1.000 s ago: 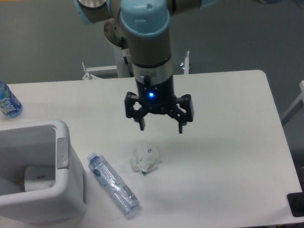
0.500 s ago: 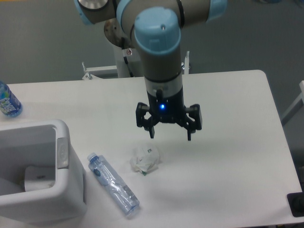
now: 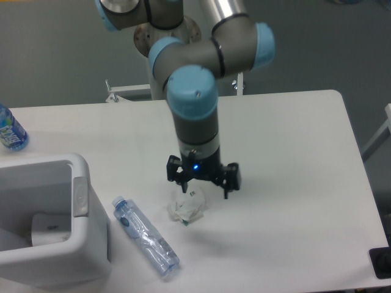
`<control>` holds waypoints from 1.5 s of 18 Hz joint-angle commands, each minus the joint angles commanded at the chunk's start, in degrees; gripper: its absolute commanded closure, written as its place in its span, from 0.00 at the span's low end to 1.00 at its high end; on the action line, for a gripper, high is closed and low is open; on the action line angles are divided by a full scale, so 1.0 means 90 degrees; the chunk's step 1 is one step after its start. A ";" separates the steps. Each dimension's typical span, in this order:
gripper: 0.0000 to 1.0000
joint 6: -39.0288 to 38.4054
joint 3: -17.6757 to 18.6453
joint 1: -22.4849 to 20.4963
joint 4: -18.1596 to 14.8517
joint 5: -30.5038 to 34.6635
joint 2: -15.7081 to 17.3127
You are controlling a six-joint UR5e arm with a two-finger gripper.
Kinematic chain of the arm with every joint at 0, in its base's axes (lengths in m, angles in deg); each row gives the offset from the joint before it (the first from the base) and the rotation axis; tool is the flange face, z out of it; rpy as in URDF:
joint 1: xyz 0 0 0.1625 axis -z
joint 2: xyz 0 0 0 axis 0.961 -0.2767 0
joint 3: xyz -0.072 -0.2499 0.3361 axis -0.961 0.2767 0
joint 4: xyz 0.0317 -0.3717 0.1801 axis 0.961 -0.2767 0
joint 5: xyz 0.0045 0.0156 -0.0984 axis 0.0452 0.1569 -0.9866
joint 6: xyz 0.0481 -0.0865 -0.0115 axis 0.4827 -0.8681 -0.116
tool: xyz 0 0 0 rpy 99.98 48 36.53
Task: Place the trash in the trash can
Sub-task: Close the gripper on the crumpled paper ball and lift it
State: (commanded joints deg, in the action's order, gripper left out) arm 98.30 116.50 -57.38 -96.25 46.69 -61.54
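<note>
A crumpled white paper wad with a green speck lies on the white table, front of centre. A slim clear plastic bottle with a blue cap lies on its side to the wad's left. The boxy white trash can with a grey tab stands at the front left. My gripper is open and empty. It hangs well above and slightly right of the wad, with one finger over the wad's top edge.
A second bottle with a blue label stands at the table's far left edge. Something white lies inside the trash can. A dark object sits at the table's front right corner.
My gripper has come down and moved toward the front, but is still well above the table and the wad. The wad and bottle have not moved.
</note>
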 joint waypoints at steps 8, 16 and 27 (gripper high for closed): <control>0.00 0.0920 0.0908 0.0245 0.1034 0.0810 -0.0412; 0.69 0.0823 0.0890 0.0264 0.1094 0.0840 -0.0499; 1.00 0.0832 0.0704 0.0206 0.1094 0.0821 -0.0314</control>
State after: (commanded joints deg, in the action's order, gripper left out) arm 105.79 122.84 -55.52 -86.40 54.07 -64.36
